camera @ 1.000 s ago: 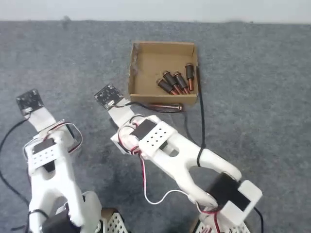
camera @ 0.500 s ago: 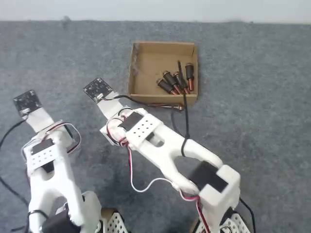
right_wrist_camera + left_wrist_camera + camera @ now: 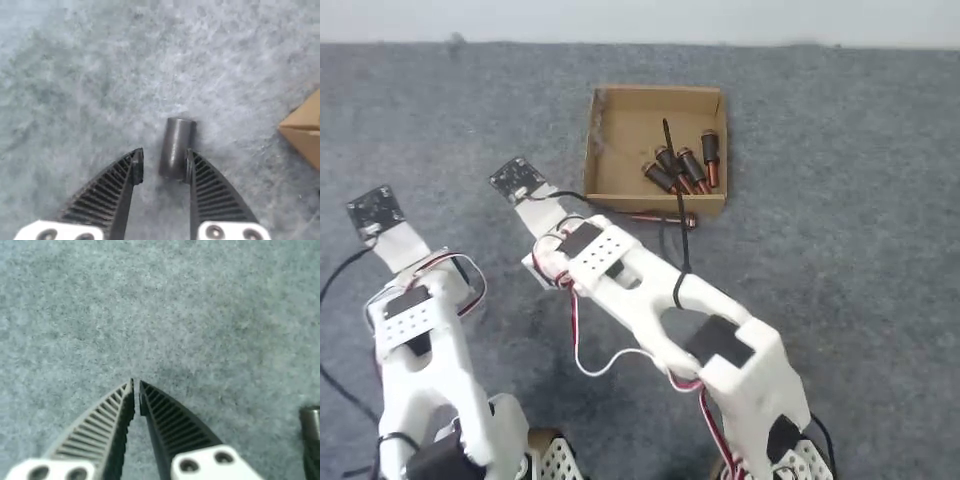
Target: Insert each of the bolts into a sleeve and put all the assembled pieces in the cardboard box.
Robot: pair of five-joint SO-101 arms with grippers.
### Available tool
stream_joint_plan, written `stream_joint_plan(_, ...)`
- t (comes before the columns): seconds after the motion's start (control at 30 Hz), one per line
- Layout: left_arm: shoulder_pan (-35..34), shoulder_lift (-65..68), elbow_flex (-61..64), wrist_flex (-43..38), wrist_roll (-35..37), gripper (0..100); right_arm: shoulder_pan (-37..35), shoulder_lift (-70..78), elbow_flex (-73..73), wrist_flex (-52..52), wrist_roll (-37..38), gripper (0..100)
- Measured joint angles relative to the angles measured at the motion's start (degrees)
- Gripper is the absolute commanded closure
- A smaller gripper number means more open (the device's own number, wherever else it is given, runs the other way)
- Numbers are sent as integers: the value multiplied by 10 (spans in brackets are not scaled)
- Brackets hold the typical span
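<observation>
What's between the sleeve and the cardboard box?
Bare grey carpet, in the right wrist view, separates the sleeve from the cardboard box corner.

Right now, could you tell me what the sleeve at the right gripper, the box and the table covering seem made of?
Sleeve: dark matte cylinder with faint sheen, likely plastic or rubber.
Cardboard box: plain brown cardboard, raw cut edges.
Table covering: grey felt or carpet, fuzzy speckled nap.

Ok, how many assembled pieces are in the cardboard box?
4 assembled pieces, all in the cardboard box's right half: three fanned together, one beside the right wall. A cable crosses them and might hide another.
</observation>
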Motion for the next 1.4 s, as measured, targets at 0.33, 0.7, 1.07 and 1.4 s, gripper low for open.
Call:
stream_joint_plan(0.33,0,0,0,0,0,987,1,91,-127,86,0,882)
stream_joint_plan(0.7,6,0,0,0,2,987,1,115,-179,101,0,886)
stream_joint_plan(1.07,6,0,0,0,-1,987,1,161,-243,141,46,887)
stream_joint_plan(1.4,6,0,0,0,-1,987,4,226,-367,232,56,989)
